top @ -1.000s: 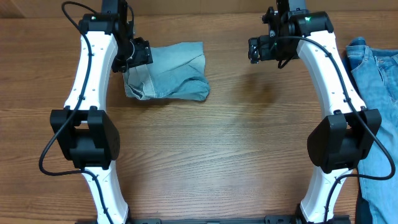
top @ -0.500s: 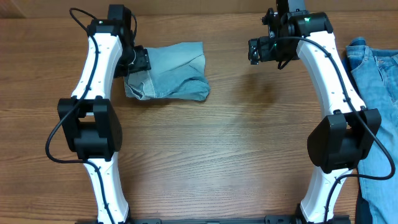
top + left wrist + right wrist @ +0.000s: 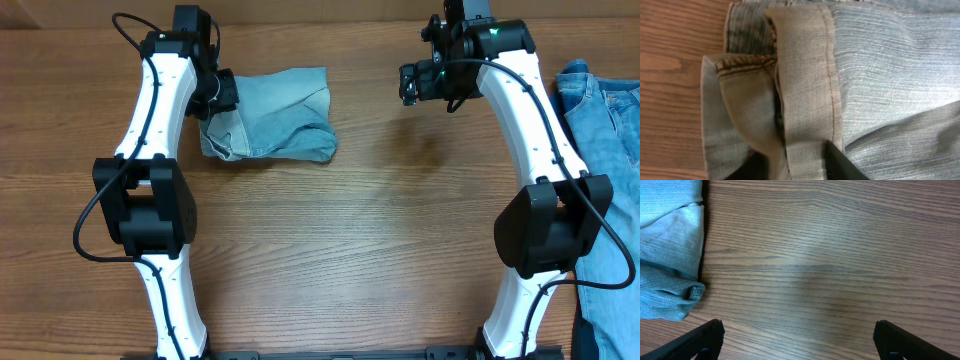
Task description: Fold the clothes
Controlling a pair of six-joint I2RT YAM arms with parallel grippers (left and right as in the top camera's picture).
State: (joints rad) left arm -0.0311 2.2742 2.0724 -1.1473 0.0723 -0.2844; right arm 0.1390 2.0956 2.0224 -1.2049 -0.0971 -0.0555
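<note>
Overhead: the shorts (image 3: 270,115) lie bunched on the desk (image 3: 340,230), with the left hand (image 3: 222,95) at their edge. Left wrist: fingers (image 3: 845,162) flank the hem (image 3: 807,75); clamped or not, I cannot tell, and a thin pinch could slip. Right wrist: the right hand (image 3: 800,342) gapes wide over the desk, apart from the shorts.

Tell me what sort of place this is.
Likely a robotics lab bench for laundry folding: two white robot arms at a wooden table, pale denim shorts, darker jeans at the edge.

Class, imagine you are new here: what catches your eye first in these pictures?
A crumpled pair of pale denim shorts lies just left of the middle of the table, the left gripper closing on its edge. The right gripper hangs open over bare wood; deeper-blue denim lies along the right edge.
</note>
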